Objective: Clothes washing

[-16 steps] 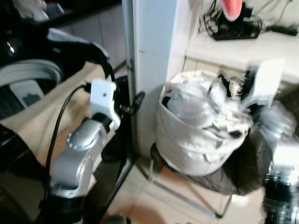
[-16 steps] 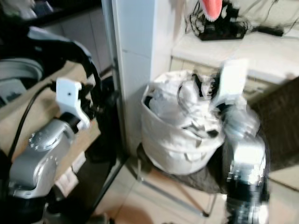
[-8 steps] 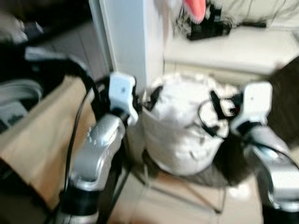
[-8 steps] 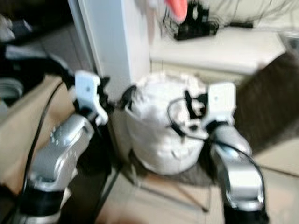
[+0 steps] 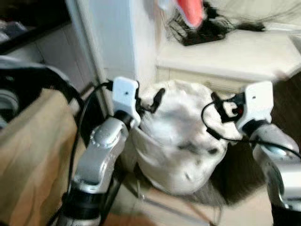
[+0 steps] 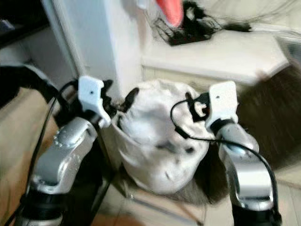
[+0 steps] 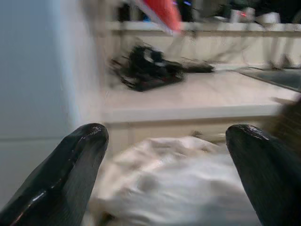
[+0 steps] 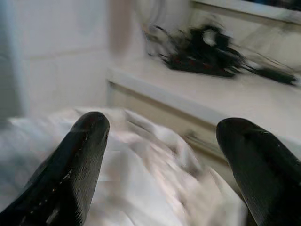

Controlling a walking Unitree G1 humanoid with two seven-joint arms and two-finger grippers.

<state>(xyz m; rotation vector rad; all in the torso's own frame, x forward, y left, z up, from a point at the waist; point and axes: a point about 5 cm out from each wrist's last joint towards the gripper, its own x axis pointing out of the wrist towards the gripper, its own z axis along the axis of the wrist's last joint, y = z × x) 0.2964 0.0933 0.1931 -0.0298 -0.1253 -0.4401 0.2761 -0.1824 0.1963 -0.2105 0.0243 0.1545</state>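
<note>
Two end effectors flank the laundry: the left end effector [image 7: 164, 174] has its black fingers spread wide apart with nothing between them, and the right end effector [image 8: 164, 165] is likewise spread and empty. Both hover at the upper rim of a white laundry basket [image 5: 181, 155], the left at about ten o'clock of the basket and the right at about two o'clock, near the heaped white clothes [image 6: 155, 122] but, as far as the blur lets one judge, not yet touching them. The basket sits on a low dark stand [image 5: 221, 188] on the floor, just in front of a pale tabletop [image 5: 225, 52] at twelve o'clock that carries a tangle of black cables [image 5: 202, 28], with a red-orange object [image 5: 190, 12] above. A white pillar [image 5: 113, 42] stands at eleven o'clock, and a tan surface [image 5: 33, 150] lies at nine o'clock. Judging the risk, the soft-walled basket could buckle or tip off its stand if the two sides close unevenly, and the loose cable at the right wrist [image 5: 221, 122] might snag on cloth. The motion blur suggests moving arms.
</note>
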